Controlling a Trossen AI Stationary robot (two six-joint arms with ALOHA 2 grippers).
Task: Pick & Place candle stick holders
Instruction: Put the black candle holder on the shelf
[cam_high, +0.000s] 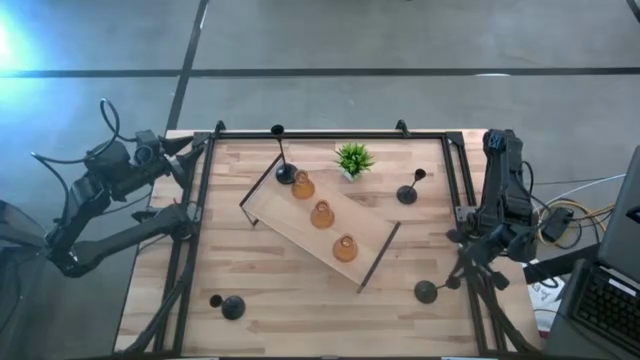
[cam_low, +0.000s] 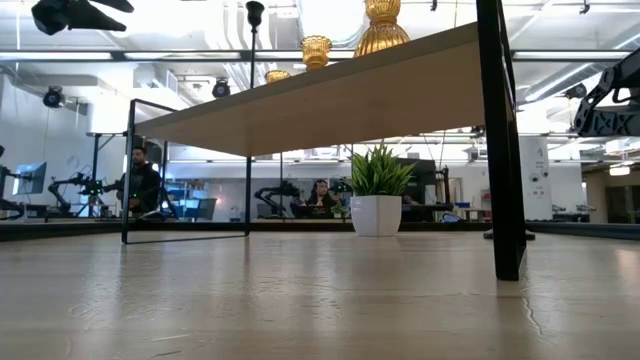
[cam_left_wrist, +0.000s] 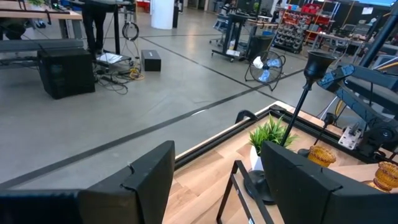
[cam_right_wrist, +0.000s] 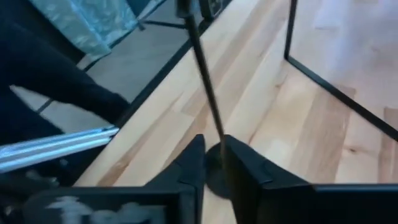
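A light wooden tray (cam_high: 372, 232) stands slantwise in the middle of the table. It carries three amber holders (cam_high: 322, 214) in a row and one black holder (cam_high: 285, 175) at its far left end. Three more black holders stand on the table: one at the far right (cam_high: 407, 194), one at the near left (cam_high: 232, 307), one at the near right (cam_high: 426, 291). My right gripper (cam_high: 458, 277) is shut on the near right one (cam_right_wrist: 211, 93). My left gripper (cam_high: 190, 150) is open and empty beyond the table's far left corner. My right gripper pinches the black holder's thin stem (cam_right_wrist: 216, 127) between its two fingers, which lie across it. The gripper comes from the table's right side. The holder stands upright, its round base (cam_right_wrist: 217, 177) on the table.
A small green potted plant (cam_high: 353, 160) stands just beyond the tray's far side. A black frame (cam_high: 320, 134) runs round the table's edges. Bare table lies along the near edge between the two near holders.
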